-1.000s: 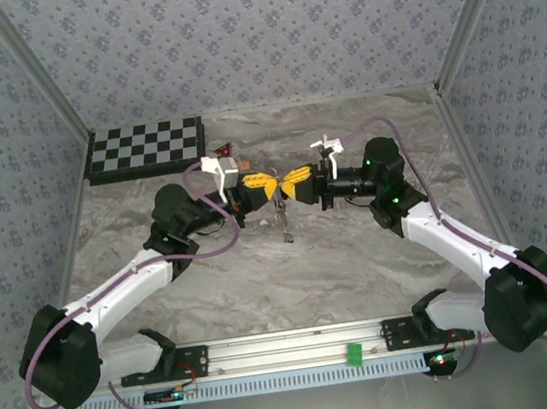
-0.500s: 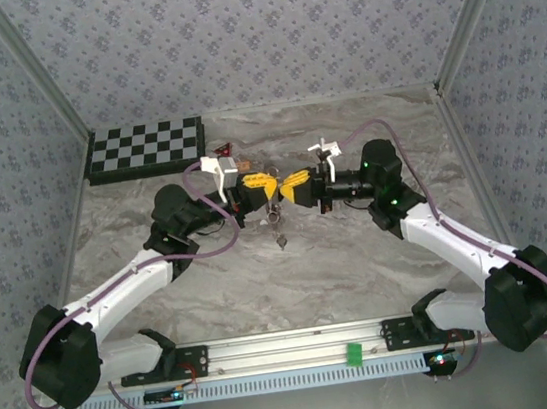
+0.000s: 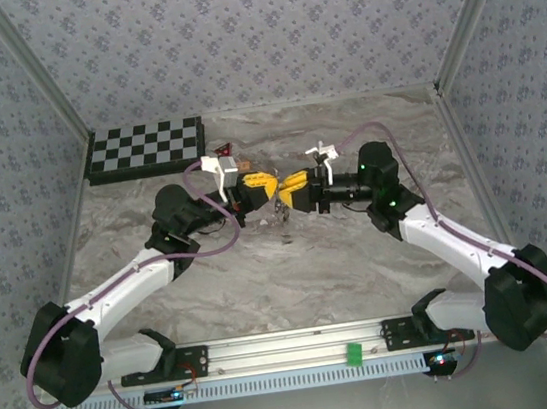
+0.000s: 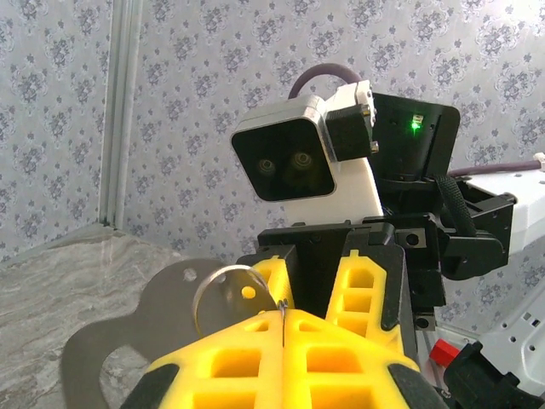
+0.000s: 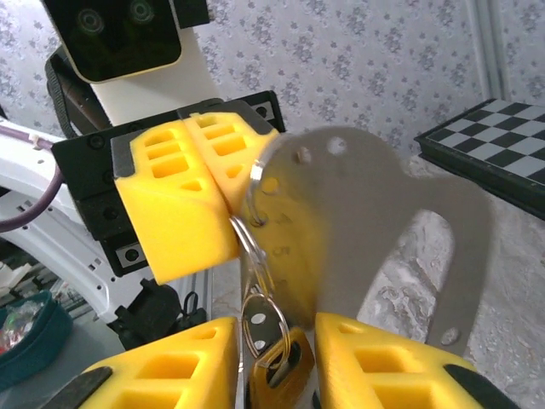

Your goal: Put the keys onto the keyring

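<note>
Over the middle of the table my left gripper [image 3: 269, 185] is shut on the thin silver keyring [image 4: 223, 290], nipping its wire at the fingertips [image 4: 282, 313]. A flat grey metal tag [image 5: 383, 221] hangs on that ring. Below it a smaller ring carries one key [image 5: 285, 375] with a dark oblong head. My right gripper [image 3: 289, 189] faces the left one tip to tip. Its yellow fingers [image 5: 170, 375] stand open on either side of the hanging key, with a thin gap showing beside the head. The other keys are hidden.
A black-and-white checkerboard [image 3: 145, 148] lies at the back left. Just right of it, behind the left wrist camera, lies a small red triangle [image 3: 229, 151]. Marbled table [image 3: 293, 273] stretches between the arms toward the front rail [image 3: 292, 345].
My right gripper has stayed close to the left gripper and its fingers have widened. The ring's hanging parts now sit between the right fingers. The left gripper has stayed shut.
</note>
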Tool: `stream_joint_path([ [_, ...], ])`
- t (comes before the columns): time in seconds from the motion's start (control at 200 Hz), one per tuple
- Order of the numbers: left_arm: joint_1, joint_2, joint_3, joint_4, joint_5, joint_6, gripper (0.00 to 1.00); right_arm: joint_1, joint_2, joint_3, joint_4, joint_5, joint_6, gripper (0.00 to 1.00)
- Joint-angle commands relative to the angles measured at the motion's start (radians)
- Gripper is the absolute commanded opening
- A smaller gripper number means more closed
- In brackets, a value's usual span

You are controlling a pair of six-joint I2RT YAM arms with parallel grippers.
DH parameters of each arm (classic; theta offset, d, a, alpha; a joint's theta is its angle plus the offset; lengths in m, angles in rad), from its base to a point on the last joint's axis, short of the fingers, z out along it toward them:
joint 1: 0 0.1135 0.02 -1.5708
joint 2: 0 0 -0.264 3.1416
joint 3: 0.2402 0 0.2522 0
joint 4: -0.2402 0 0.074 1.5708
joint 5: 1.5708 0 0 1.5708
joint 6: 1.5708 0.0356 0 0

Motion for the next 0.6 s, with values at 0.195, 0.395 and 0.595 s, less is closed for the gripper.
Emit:
stream_joint_path([
  [0.195, -0.007, -0.008, 0.013, 0.060, 0.005, -0.006, 0.00, -0.061, -0.130, -0.078, 0.076, 0.089, 0.022, 0.32],
  [0.395, -0.010, -0.007, 0.014, 0.061, 0.003, -0.009, 0.00, -0.063, -0.105, -0.064, 0.189, 0.087, 0.094, 0.34],
  [0.595, -0.010, -0.004, 0.017, 0.064, 0.001, -0.015, 0.00, -0.029, -0.038, -0.025, 0.249, 0.062, 0.123, 0.33],
])
